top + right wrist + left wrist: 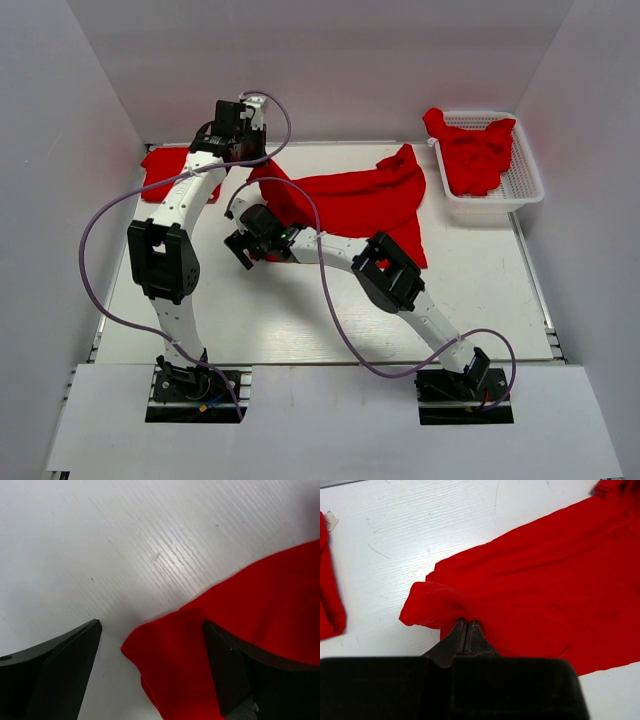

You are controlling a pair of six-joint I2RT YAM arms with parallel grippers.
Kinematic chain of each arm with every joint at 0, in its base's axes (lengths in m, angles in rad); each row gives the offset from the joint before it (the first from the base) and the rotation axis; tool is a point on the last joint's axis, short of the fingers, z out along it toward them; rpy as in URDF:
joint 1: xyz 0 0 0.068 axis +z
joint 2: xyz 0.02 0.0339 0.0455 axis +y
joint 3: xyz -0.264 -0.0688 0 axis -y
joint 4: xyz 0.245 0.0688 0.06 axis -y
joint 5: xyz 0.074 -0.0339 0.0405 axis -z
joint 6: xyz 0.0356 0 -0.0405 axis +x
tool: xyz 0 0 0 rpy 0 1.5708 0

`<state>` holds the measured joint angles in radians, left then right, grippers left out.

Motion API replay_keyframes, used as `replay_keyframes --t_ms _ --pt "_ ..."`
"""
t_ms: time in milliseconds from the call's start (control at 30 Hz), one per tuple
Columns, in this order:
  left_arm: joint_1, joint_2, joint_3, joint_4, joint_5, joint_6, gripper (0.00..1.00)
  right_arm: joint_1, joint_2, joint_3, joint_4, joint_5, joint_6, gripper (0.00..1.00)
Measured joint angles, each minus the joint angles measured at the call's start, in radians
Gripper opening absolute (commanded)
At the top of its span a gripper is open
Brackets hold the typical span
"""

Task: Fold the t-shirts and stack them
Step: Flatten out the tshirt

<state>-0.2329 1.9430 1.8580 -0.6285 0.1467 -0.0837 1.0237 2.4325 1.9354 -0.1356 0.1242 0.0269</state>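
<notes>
A bright red t-shirt [360,200] lies spread and rumpled on the white table, mid-back. My left gripper [252,160] is at its far left corner, and the left wrist view shows the jaws [466,622] shut on a bunched fold of this t-shirt [545,580]. My right gripper [243,250] is at the shirt's near left corner. It is open [150,630], with the shirt corner [170,655] lying between its fingers on the table. A second red t-shirt [165,170] lies flat at the back left, and it also shows in the left wrist view [330,605].
A white mesh basket [525,185] at the back right holds more crumpled red t-shirts [475,155], one hanging over its rim. White walls enclose the table on three sides. Purple cables loop from both arms over the table.
</notes>
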Motion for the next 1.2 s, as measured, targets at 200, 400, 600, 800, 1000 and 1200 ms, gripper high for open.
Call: replay_keyframes --t_ms 200,400,600,800,1000,1200 --pt "0.001 0.0 0.0 0.0 0.0 0.002 0.0 -0.003 0.008 0.005 0.001 0.007 0.016 0.78" --pt "0.001 0.0 -0.001 0.0 0.0 0.003 0.0 -0.005 0.008 -0.001 0.007 0.01 0.026 0.66" --pt "0.001 0.0 -0.012 0.008 0.0 0.003 0.0 -0.016 -0.019 -0.071 0.07 0.022 0.043 0.21" --pt "0.001 0.0 -0.017 0.008 0.0 0.002 0.0 -0.031 -0.038 -0.108 0.094 0.025 0.066 0.0" --pt "0.001 0.0 -0.015 0.005 -0.008 -0.009 0.0 -0.029 -0.254 -0.396 0.085 -0.012 0.043 0.0" --pt "0.002 -0.001 0.044 -0.022 -0.033 -0.043 0.0 -0.029 -0.666 -0.688 0.066 -0.012 0.045 0.0"
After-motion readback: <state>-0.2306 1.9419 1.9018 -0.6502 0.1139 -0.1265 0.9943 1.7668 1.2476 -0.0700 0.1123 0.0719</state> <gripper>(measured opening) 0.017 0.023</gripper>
